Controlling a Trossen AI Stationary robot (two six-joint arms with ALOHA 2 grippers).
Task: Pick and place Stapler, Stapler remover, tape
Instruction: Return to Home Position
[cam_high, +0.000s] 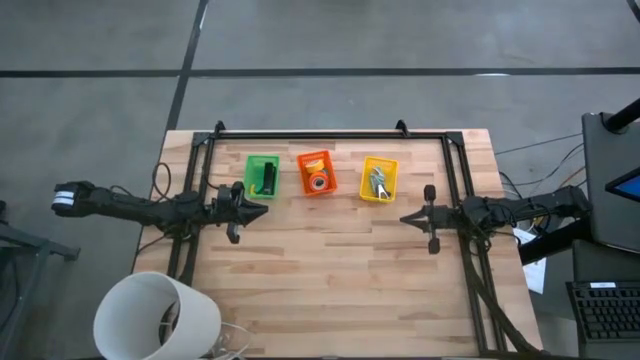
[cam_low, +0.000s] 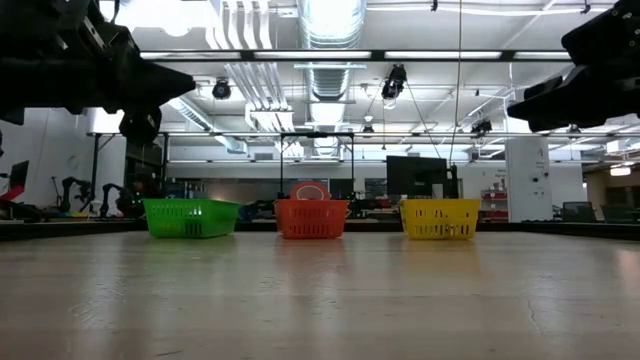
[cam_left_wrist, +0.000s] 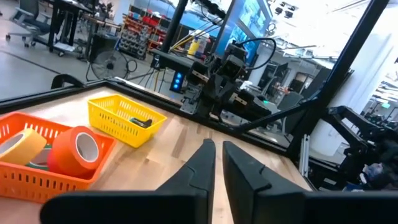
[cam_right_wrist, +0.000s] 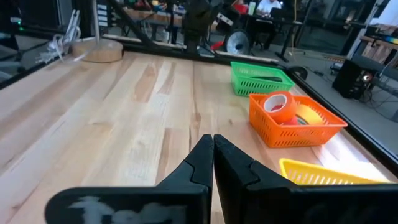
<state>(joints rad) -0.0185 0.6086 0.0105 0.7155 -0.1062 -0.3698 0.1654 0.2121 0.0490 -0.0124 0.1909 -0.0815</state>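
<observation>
Three baskets stand in a row at the table's far side. The green basket (cam_high: 262, 175) holds the black stapler (cam_high: 268, 181). In the orange basket (cam_high: 316, 172) lie tape rolls (cam_left_wrist: 78, 149), red-orange and yellow. The yellow basket (cam_high: 379, 180) holds the metallic stapler remover (cam_high: 378, 183). My left gripper (cam_high: 265, 210) hovers near the green basket's near side, pointing level toward the table's right; a narrow gap shows between its fingertips (cam_left_wrist: 217, 148). My right gripper (cam_high: 403, 218) hovers right of the baskets, pointing left, its fingers shut together (cam_right_wrist: 212, 138) on nothing.
A black frame (cam_high: 330, 133) runs along the table's far edge and both sides. A white round shade (cam_high: 155, 315) overhangs the near left corner. Bare wood (cam_high: 340, 280) stretches across the near half between the two arms.
</observation>
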